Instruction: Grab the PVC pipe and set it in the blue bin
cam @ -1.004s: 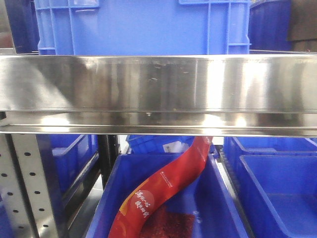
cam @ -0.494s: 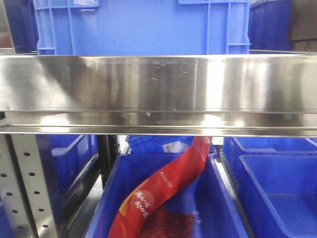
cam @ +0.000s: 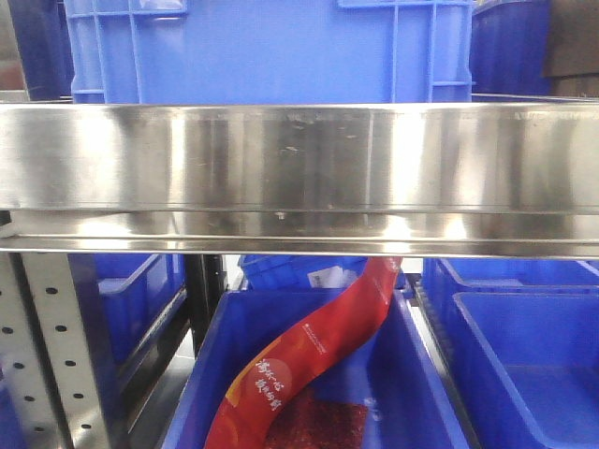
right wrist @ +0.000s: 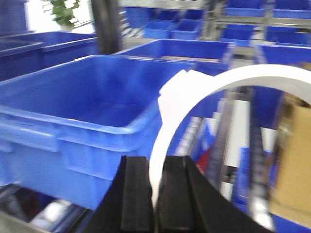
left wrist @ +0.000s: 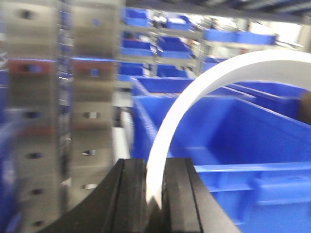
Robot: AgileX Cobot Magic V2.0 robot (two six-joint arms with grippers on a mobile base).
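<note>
Jaws of left gripper [left wrist: 154,167] and right gripper [right wrist: 154,166] each pinch the arched PVC pipe [left wrist: 201,85]

A broad, shiny steel shelf rail [cam: 299,159] runs straight across at eye level, with a big blue crate [cam: 271,51] sitting on top of it and a perforated steel upright [cam: 56,355] standing below at the left. Under the rail, a long red packet [cam: 309,360] with printed lettering leans diagonally in a blue tub [cam: 412,374]. Off to the right side there is a brown cardboard box [right wrist: 291,160], and a green plant [right wrist: 60,12] shows far back by the bright window.
</note>
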